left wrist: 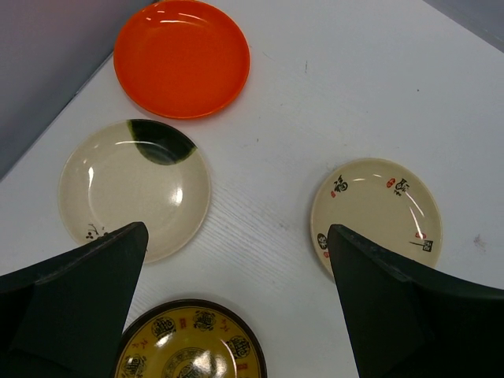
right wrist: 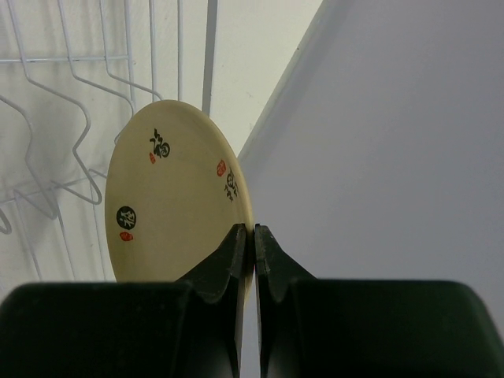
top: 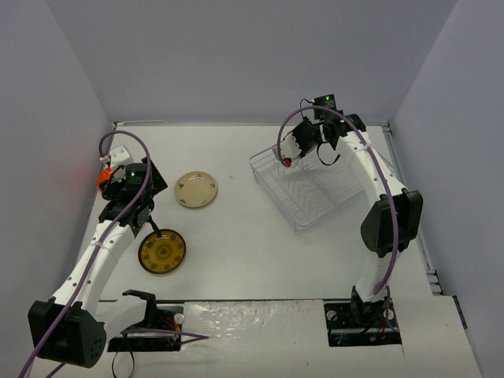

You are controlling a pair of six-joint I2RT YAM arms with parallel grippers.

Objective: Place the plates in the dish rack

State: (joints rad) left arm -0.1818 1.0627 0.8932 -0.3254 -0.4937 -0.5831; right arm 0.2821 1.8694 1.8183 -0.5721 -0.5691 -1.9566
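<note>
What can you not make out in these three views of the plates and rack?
1. Top view: orange plate mostly hidden under the left arm.
2. Left wrist view: dark-rimmed yellow plate cut off by the bottom edge.
3. Right wrist view: cream plate, lower rim hidden behind the right gripper; whether it sits in the dish rack cannot be told.

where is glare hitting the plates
Left wrist view: white glints, strongest on the orange plate. Right wrist view: the cream plate held by the right claw is evenly lit, no hotspot. Top view: too small to tell.
</note>
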